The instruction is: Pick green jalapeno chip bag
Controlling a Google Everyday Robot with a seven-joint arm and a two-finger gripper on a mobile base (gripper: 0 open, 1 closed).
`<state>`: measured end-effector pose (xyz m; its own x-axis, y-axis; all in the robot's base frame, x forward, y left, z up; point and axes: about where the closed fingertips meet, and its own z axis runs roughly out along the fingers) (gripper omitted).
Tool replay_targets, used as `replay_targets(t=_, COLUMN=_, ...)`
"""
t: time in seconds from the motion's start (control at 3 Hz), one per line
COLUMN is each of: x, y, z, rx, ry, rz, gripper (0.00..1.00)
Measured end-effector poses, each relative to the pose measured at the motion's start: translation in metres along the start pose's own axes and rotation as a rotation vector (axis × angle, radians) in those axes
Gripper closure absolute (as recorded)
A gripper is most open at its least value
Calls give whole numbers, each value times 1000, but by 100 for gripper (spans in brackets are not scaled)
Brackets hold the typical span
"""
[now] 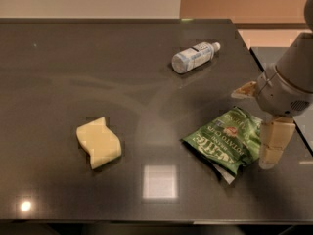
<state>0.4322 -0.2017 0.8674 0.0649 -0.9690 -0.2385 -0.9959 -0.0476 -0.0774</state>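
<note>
At the right edge of the dark table (73,58), my gripper (253,126) hangs over the far-right corner of the green jalapeno chip bag (222,141). Its two pale fingers (272,143) look spread wide, with nothing between them. One points down just beside the bag's right edge and the other pokes out near its far edge. The bag lies flat on the right near part of the table, well apart from the yellow sponge (99,142) to the left and the clear bottle (194,58) farther back.

My worry is the grip. The film is glossy and crinkly, and the bag lies low, so I judge that closing on one corner could pinch only a thin fold and let it slip. A finger coming down on top could also push the bag sideways toward the table's right edge.

White script on the bag seems to read "Kettle", with smaller words that look like "POTATO CHIPS" and a small red mark. I cannot read the bottle's white label.
</note>
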Motion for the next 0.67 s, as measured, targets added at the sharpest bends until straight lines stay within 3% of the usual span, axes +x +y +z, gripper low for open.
replay_targets(t=0.67, x=2, y=7, z=32, rx=-29, ry=43, rz=-77, gripper=2)
